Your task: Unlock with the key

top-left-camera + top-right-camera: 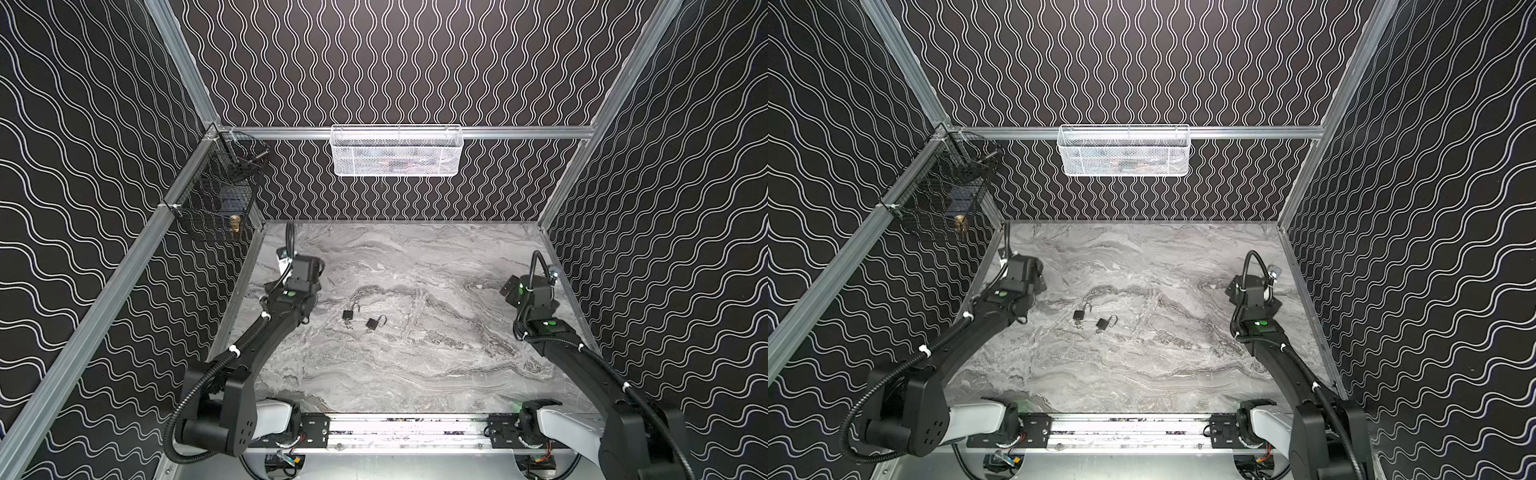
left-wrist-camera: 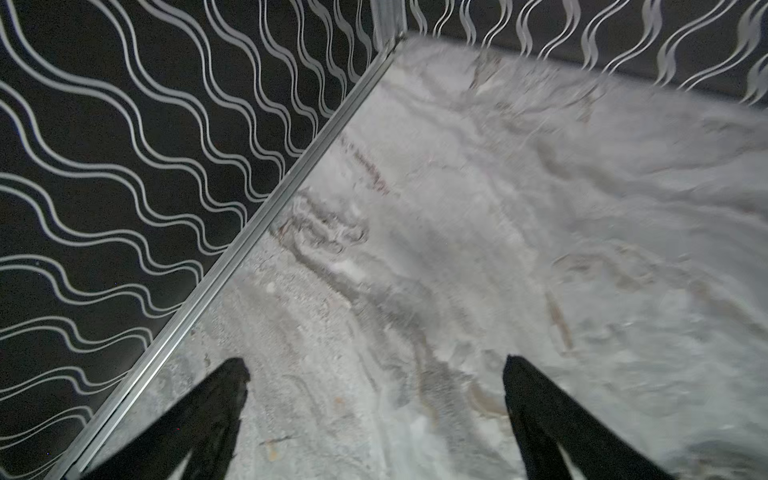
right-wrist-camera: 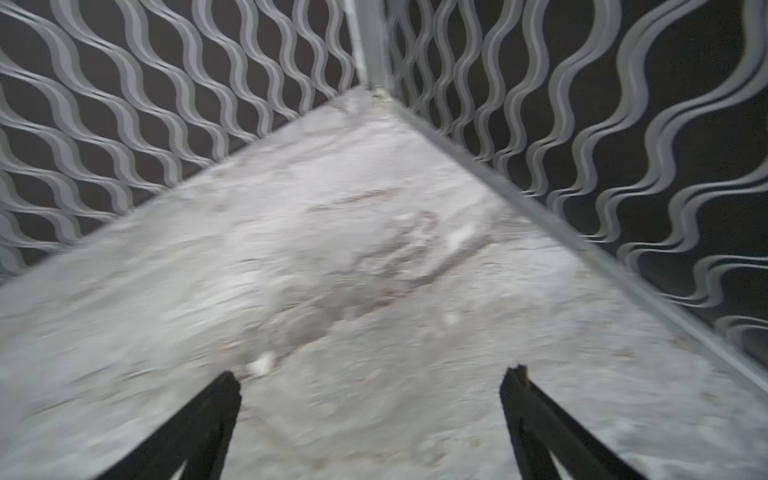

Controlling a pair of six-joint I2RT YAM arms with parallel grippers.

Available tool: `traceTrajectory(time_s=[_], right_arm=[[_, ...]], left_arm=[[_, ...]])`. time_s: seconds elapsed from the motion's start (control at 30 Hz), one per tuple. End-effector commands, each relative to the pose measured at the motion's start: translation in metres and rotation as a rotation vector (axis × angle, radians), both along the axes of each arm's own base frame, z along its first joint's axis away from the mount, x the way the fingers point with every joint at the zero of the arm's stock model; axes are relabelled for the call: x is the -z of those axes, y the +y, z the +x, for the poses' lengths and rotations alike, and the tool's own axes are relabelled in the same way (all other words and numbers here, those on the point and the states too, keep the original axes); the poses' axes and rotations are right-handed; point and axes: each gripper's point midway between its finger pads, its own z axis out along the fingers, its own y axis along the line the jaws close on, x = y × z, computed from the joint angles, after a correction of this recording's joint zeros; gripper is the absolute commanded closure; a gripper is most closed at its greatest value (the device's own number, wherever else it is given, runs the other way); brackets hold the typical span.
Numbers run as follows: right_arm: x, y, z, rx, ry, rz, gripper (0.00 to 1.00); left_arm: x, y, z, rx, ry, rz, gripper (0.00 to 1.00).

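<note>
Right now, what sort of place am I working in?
Likely an enclosed robot test cell: wavy-patterned walls on an aluminium frame, a marble-look tabletop, and a white mesh basket hung on the back rail.

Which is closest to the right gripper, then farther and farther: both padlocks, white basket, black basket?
From the right gripper, judged in a top view:
1. Right padlock, mid-table.
2. Left padlock, beside it.
3. White basket, back wall.
4. Black basket, left wall.

Marble table (image 1: pixel 415 374) bears two padlocks (image 1: pixel 351 314) (image 1: pixel 374 323) (close together).
</note>
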Motion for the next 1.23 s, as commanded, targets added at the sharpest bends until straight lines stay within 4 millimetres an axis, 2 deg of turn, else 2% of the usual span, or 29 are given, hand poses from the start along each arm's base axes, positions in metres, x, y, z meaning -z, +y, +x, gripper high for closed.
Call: traceTrajectory(time_s=[0.0, 0.07, 0.17, 0.23, 0.27, 0.3, 0.33, 0.37, 0.4, 0.43, 0.47, 0.5, 0.53, 0.57, 0.6, 0.67, 0.73, 0.83, 0.93, 1.07, 1.2], right_arm=[[-0.015, -0.019, 0.013, 0.002, -0.125, -0.105, 0.01], [-0.004, -0.017, 0.016, -0.036, -0.142, -0.117, 0.01], [0.005, -0.002, 0.027, -0.164, -0.205, -0.096, 0.01], [0.003, 0.01, 0.037, -0.256, -0.242, -0.137, 0.01], [0.004, 0.017, 0.041, -0.306, -0.22, -0.142, 0.01], [0.001, 0.025, 0.043, -0.358, -0.236, -0.145, 0.01], [-0.004, 0.025, 0.039, -0.357, -0.287, -0.163, 0.01], [0.001, 0.024, 0.034, -0.353, -0.299, -0.159, 0.01], [0.008, 0.03, 0.03, -0.393, -0.313, -0.158, 0.01], [0.006, 0.037, 0.03, -0.437, -0.355, -0.192, 0.01], [0.006, 0.04, 0.032, -0.456, -0.371, -0.212, 0.01], [0.027, 0.036, 0.036, -0.438, -0.257, -0.158, 0.01], [0.031, 0.029, 0.047, -0.408, -0.186, -0.119, 0.01], [0.017, 0.029, 0.048, -0.409, -0.27, -0.154, 0.01], [0.013, 0.029, 0.044, -0.41, -0.309, -0.176, 0.01], [0.025, 0.028, 0.044, -0.404, -0.22, -0.141, 0.01], [0.014, 0.031, 0.043, -0.418, -0.294, -0.178, 0.01], [0.025, 0.033, 0.045, -0.434, -0.222, -0.147, 0.01], [0.016, 0.034, 0.044, -0.438, -0.293, -0.177, 0.01], [0.025, 0.039, 0.049, -0.471, -0.227, -0.147, 0.01], [0.021, 0.039, 0.046, -0.47, -0.256, -0.159, 0.01]], left_arm=[[-0.009, 0.006, 0.016, 0.088, -0.137, 0.113, 0.02], [0.006, 0.001, 0.016, 0.14, -0.155, 0.127, 0.02], [0.017, -0.017, 0.022, 0.261, -0.241, 0.111, 0.02], [0.02, -0.026, 0.023, 0.33, -0.317, 0.116, 0.01], [0.021, -0.023, 0.028, 0.324, -0.328, 0.102, 0.01], [0.029, -0.032, 0.033, 0.384, -0.291, 0.051, 0.02], [0.034, -0.04, 0.039, 0.443, -0.302, 0.029, 0.01], [0.039, -0.046, 0.043, 0.484, -0.308, 0.027, 0.01], [0.05, -0.052, 0.042, 0.521, -0.303, 0.023, 0.02], [0.052, -0.055, 0.044, 0.541, -0.338, 0.033, 0.01], [0.051, -0.053, 0.044, 0.534, -0.349, 0.035, 0.01], [0.058, -0.05, 0.045, 0.507, -0.281, 0.006, 0.01], [0.061, -0.044, 0.05, 0.474, -0.254, 0.017, 0.01], [0.058, -0.045, 0.053, 0.469, -0.277, 0.045, 0.01], [0.059, -0.046, 0.051, 0.47, -0.269, 0.031, 0.01], [0.059, -0.045, 0.051, 0.469, -0.268, 0.039, 0.01], [0.059, -0.046, 0.049, 0.47, -0.269, 0.032, 0.01], [0.058, -0.047, 0.05, 0.477, -0.279, 0.037, 0.01], [0.058, -0.047, 0.05, 0.475, -0.279, 0.039, 0.01], [0.057, -0.047, 0.05, 0.478, -0.282, 0.042, 0.01], [0.057, -0.047, 0.05, 0.478, -0.282, 0.04, 0.01]])
